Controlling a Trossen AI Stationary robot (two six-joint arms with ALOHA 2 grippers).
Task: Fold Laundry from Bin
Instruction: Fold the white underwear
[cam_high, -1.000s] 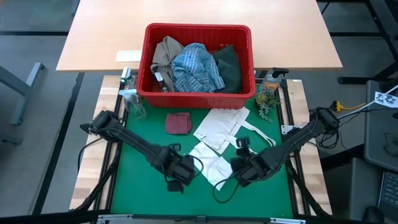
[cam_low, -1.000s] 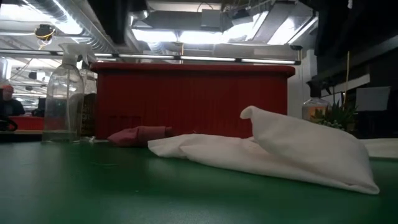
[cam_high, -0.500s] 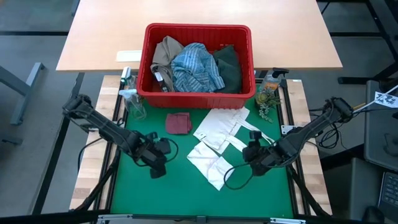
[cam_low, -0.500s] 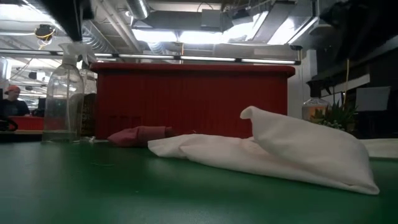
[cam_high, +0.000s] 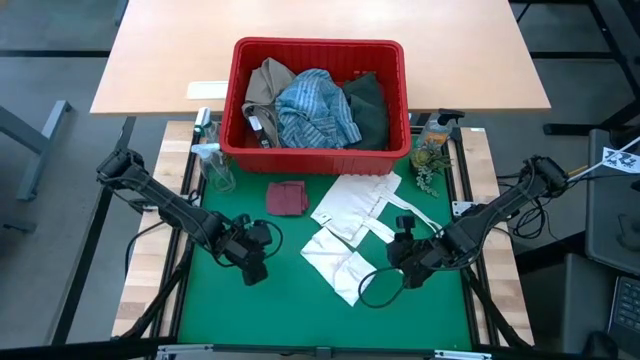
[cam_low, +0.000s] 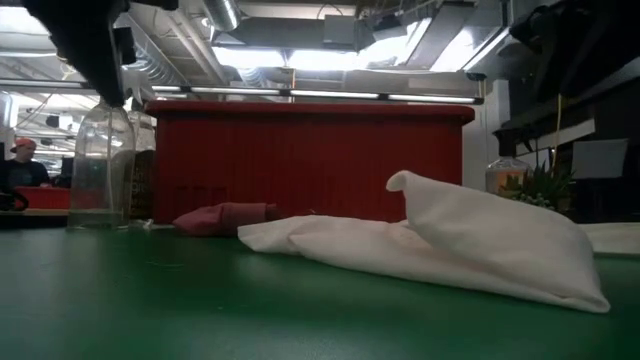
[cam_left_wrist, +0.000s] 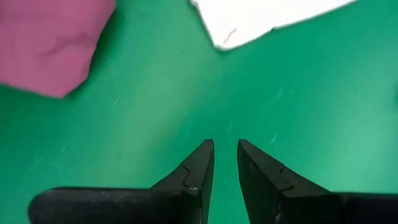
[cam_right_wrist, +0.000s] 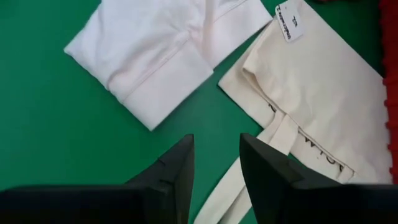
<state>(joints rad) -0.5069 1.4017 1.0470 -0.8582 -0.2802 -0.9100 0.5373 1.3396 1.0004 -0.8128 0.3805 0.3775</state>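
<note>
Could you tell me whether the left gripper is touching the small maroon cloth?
Apart. The left wrist view shows bare green mat between the left gripper and the small maroon cloth.

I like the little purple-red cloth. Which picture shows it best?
The high view: the whole maroon cloth lies flat on the green mat. The low view shows it edge-on; the left wrist view catches part; the right wrist view misses it.

Red bin (cam_high: 318, 150) holds rumpled laundry (cam_high: 315, 108); folded white cloth (cam_high: 338, 262) lies near.

White tote bag (cam_high: 362, 201) on green mat (cam_high: 215, 290); spray bottle (cam_low: 100, 160) nearby
</note>
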